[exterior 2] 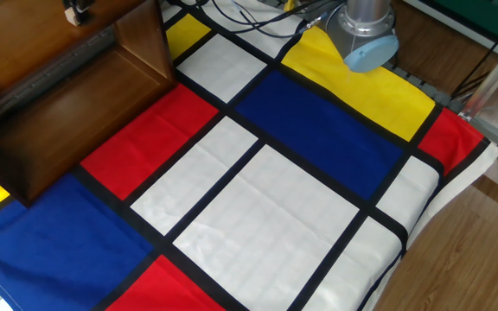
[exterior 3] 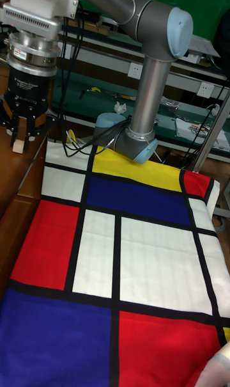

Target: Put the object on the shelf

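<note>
The shelf (exterior 2: 24, 47) is a dark brown polished unit at the left of the table, with flat boards and an upright side panel (exterior 2: 145, 43); its edge also shows in the tall fixed view as the shelf (exterior 3: 13, 227). My gripper (exterior 2: 78, 12) hangs over the top board at the picture's upper edge, mostly cropped there. In the tall fixed view the gripper (exterior 3: 21, 142) points straight down with the object (exterior 3: 18, 146), a tiny pale tan cube, between its fingertips. I cannot tell whether the cube touches the board.
A cloth of red, blue, yellow and white blocks (exterior 2: 258, 190) covers the table. The arm's base (exterior 2: 366, 34) and loose cables (exterior 2: 240, 13) sit at the back. The table's edge runs along the right, with wooden floor (exterior 2: 474, 242) beyond.
</note>
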`<state>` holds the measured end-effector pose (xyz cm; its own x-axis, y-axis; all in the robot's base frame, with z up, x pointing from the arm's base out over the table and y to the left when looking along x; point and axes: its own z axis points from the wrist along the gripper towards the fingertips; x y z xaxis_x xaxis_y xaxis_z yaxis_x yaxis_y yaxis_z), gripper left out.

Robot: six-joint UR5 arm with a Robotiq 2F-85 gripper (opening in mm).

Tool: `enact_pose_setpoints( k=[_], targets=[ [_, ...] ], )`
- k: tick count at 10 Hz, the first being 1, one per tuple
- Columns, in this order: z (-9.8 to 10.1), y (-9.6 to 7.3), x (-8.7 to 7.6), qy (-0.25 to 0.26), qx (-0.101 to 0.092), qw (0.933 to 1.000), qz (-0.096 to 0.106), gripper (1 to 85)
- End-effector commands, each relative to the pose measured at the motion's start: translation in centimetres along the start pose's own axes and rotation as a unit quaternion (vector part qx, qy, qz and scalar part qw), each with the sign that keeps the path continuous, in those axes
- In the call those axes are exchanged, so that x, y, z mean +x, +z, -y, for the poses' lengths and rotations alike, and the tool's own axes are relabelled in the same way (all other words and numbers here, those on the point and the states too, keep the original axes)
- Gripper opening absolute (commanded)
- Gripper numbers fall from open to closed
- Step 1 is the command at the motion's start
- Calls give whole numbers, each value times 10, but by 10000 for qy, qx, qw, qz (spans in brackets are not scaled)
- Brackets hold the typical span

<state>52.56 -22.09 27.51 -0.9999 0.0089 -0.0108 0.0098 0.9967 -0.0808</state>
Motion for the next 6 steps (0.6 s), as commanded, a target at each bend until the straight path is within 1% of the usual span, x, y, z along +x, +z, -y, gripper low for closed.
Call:
enact_pose_setpoints(
  k=[1, 2, 4, 6],
  targets=[
    [5, 6, -18, -107, -3, 9999, 47, 10],
    [9, 8, -24, -176, -41, 9998, 54, 10],
    [15, 11, -30, -238, 74, 9997, 22, 10],
    [6, 6, -32, -208, 150, 9997, -9, 10]
  ],
)
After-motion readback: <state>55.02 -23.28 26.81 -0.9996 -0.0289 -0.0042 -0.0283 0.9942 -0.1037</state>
